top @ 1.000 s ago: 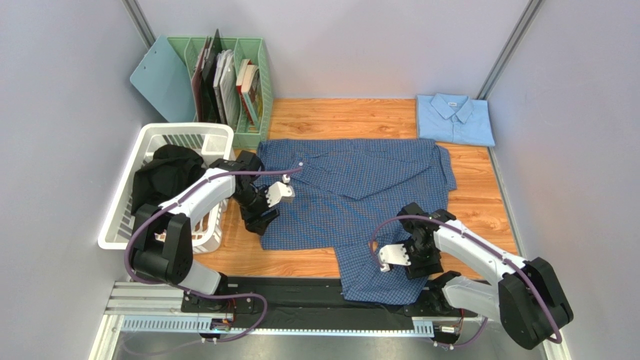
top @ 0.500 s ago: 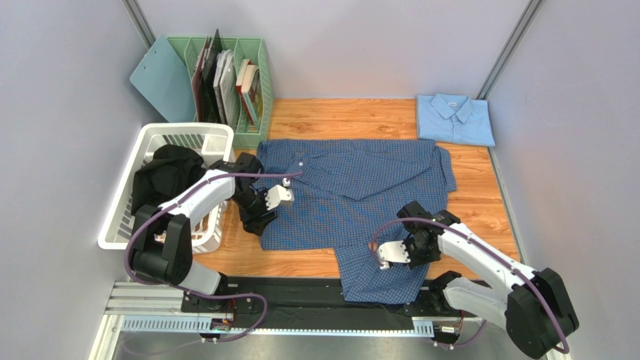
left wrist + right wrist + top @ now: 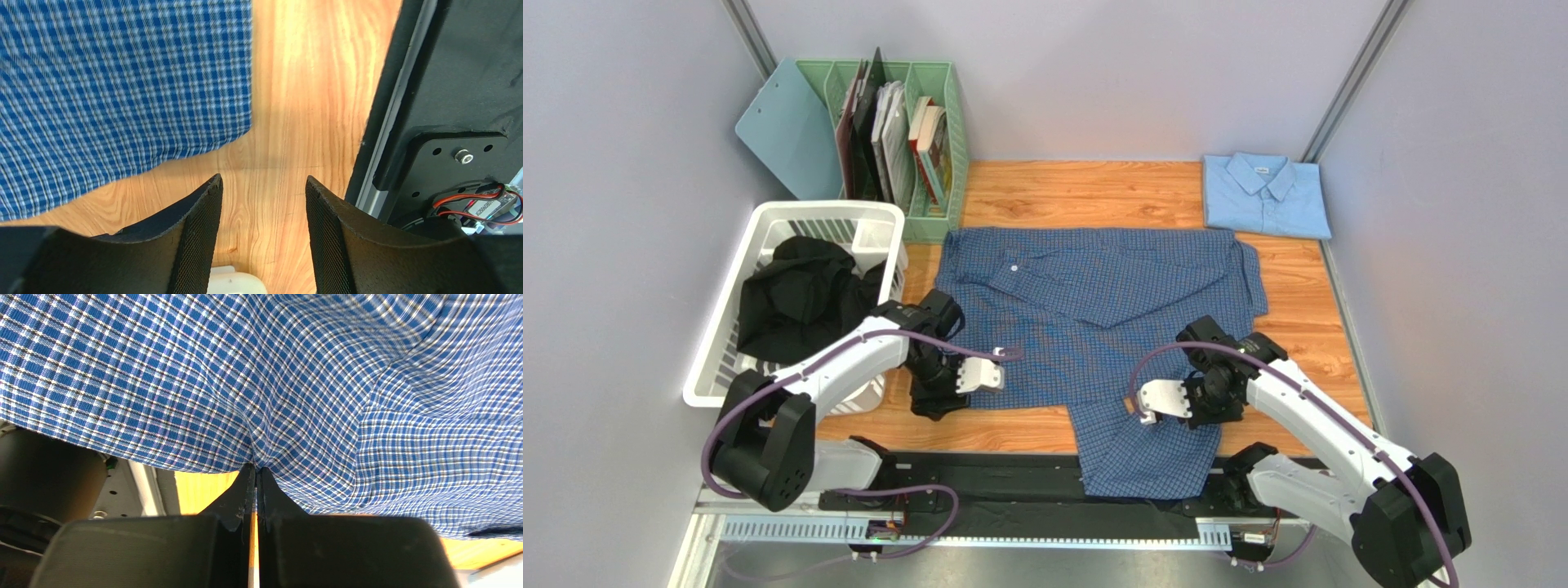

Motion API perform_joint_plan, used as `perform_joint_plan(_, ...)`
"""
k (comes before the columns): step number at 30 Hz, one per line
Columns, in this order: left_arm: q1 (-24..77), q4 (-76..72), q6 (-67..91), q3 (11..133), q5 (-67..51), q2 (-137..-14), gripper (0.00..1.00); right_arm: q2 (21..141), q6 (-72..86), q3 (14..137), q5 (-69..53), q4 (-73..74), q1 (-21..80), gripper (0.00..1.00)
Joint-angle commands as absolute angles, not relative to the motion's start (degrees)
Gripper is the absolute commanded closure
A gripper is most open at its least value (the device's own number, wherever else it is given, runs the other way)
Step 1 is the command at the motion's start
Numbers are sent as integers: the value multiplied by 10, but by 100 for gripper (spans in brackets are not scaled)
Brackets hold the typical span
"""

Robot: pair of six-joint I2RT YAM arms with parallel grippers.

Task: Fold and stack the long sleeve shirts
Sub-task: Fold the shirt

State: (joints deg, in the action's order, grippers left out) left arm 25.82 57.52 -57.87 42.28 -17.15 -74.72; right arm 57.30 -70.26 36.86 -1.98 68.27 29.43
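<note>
Now right jaws pinch checked shirt (image 3: 307, 386) — sleeve, perhaps — left jaws apart.

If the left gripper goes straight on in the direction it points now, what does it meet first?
Probably the bare wooden table, just beside the hem of the checked shirt; the left gripper is open. Depth is unclear.

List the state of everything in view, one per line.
checked shirt, spread out, part over near edge
pale blue shirt, folded, far right corner
left hand, open, empty, over bare table
right hand, shut on checked shirt
basket, holds dark clothing
file rack, holds books
</note>
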Motion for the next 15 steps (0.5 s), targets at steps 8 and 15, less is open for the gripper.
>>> perform_joint_plan(8, 356, 438, -497, 388, -119, -741, 41, 565, -671, 403, -32, 703, 272, 100)
perform_joint_plan(15, 406, 410, -483, 363, -91, -758, 39, 561, -658, 403, -33, 703, 273, 100)
